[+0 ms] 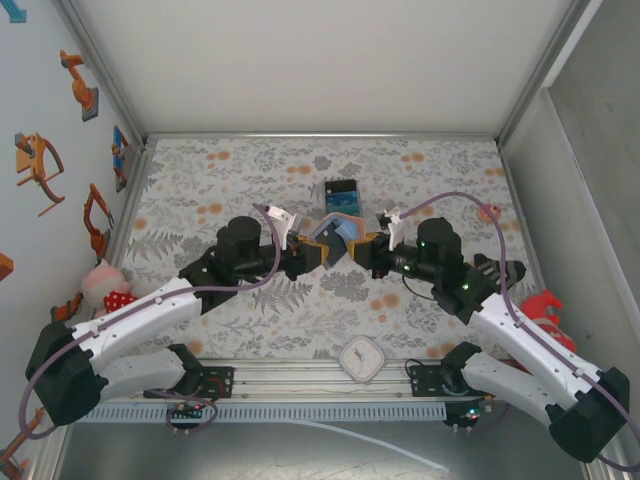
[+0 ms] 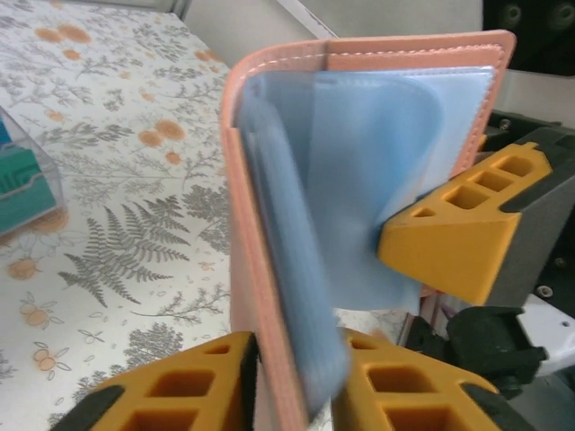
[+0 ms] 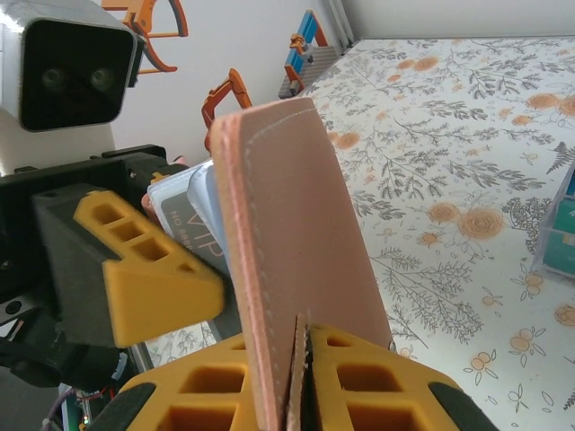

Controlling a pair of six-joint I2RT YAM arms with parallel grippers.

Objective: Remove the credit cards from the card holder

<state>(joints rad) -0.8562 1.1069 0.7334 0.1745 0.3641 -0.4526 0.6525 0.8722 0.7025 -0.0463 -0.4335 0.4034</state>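
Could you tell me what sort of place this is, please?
Probably a robotics lab test cell: white panels on a metal frame box in a table covered with flowered cloth, and two robot arms are bolted to a rail at its near edge.

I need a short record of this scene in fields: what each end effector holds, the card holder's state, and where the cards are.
left end effector: closing on one flap of the card holder
right end effector: shut on the other flap
holder state: open, between both
cards: pale card inside holder; teal stack on table beyond
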